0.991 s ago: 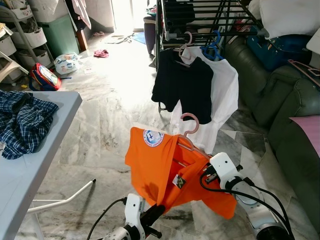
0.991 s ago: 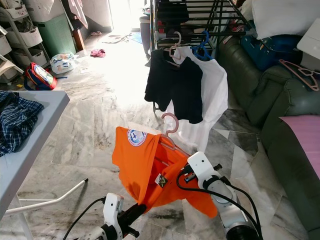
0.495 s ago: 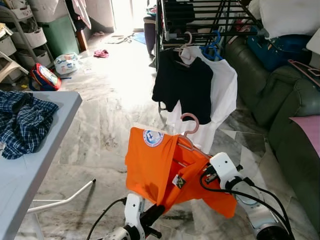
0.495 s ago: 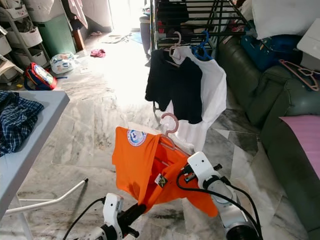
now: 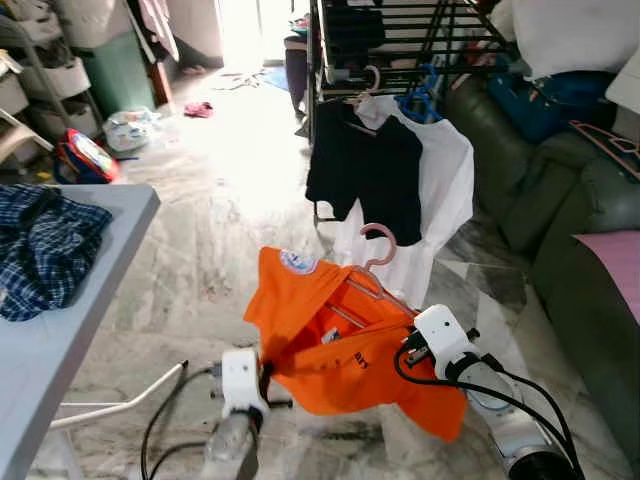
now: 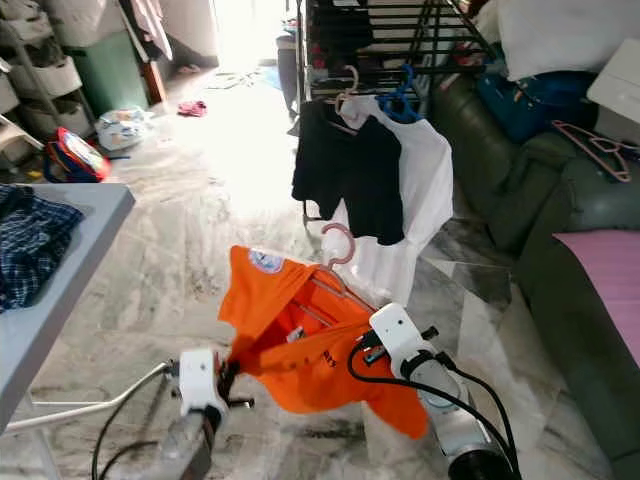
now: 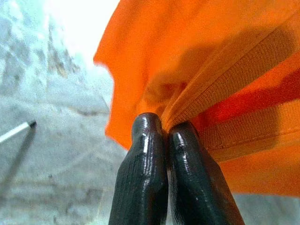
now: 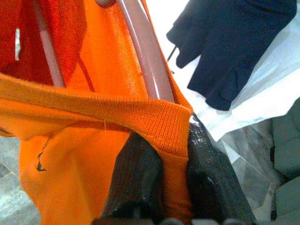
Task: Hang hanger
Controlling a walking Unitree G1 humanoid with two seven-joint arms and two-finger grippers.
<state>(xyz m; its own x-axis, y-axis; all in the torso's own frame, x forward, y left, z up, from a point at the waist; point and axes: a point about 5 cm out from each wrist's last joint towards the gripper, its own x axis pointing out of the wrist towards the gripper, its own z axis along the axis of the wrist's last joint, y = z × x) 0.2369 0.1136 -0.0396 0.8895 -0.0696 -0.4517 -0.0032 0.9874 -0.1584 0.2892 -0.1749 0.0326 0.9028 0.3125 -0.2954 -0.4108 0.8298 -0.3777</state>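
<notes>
My right gripper [image 8: 161,176] is clamped on the ribbed collar of the orange shirt [image 5: 345,345], and the pink hanger [image 8: 146,56] runs up out of that neckline just beyond my fingertips, its hook [image 5: 380,240] standing clear above the cloth. My left gripper [image 7: 166,136] has its fingers pressed tight together on the ribbed collar of the same shirt, off to the other side and lower, so the garment is stretched between my two claws. Ahead of both, well apart, stands the drying rack [image 5: 400,40] with a black shirt [image 5: 365,170] and a white shirt [image 5: 445,185] already hanging from its bars. To hang this well, I judge I should let the left claw give up the collar first so the shirt drapes freely, then lift the right claw high, keep the hook upright and facing the bar, and aim for a free stretch of bar beside the hung clothes
</notes>
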